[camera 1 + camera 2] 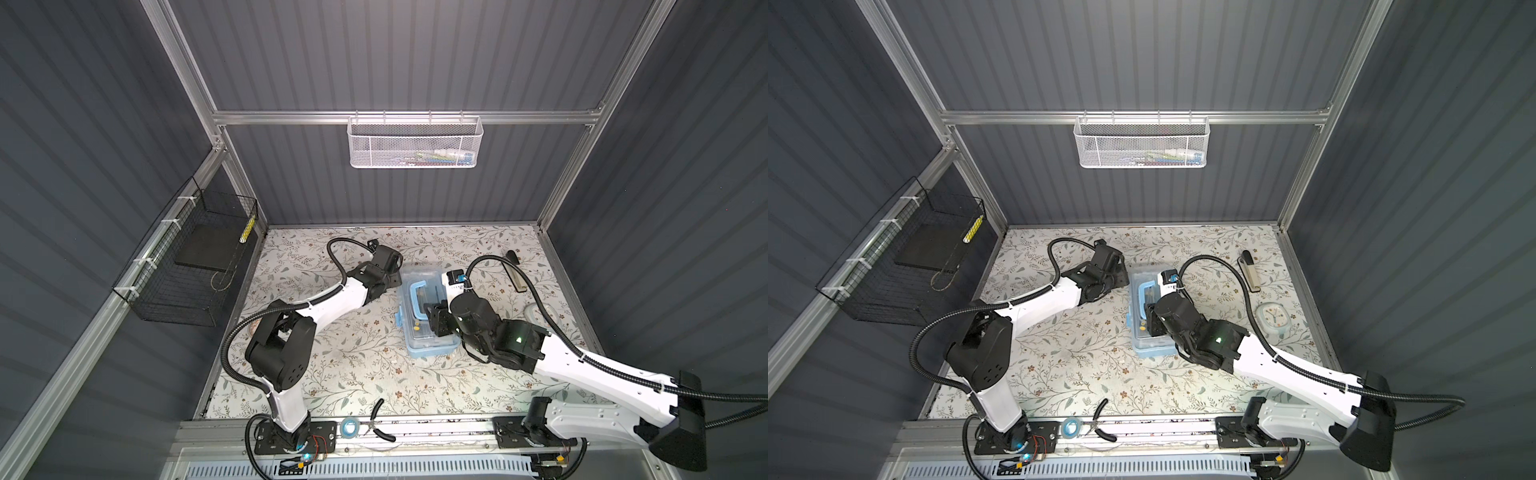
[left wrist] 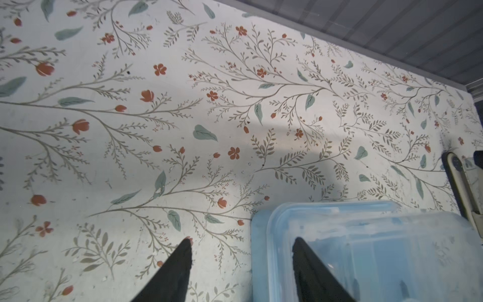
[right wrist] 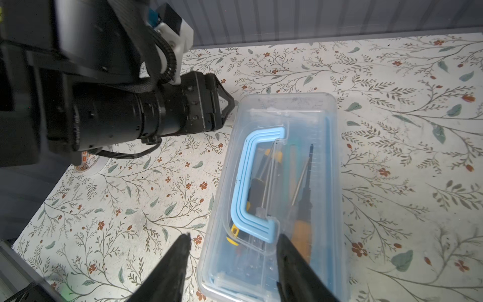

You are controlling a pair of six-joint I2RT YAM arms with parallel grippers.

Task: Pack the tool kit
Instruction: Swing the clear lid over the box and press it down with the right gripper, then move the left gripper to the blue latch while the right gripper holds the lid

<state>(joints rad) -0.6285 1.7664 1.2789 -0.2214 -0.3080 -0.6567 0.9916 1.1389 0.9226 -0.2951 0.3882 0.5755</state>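
Both released, we note, at the box (image 1: 419,345) on the table (image 1: 357,374): left hand (image 2: 241,239) by a corner, right hand (image 3: 235,235) over the lid (image 3: 308,117).

Clear plastic tool box (image 1: 430,347), pale-blue trim, lies flat mid-table, lid down. Blue handle (image 3: 241,188) folded flat on lid. Inside, screwdrivers (image 3: 303,227) lie lengthwise.

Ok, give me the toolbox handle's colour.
The handle is light blue, clearest in the right wrist view.
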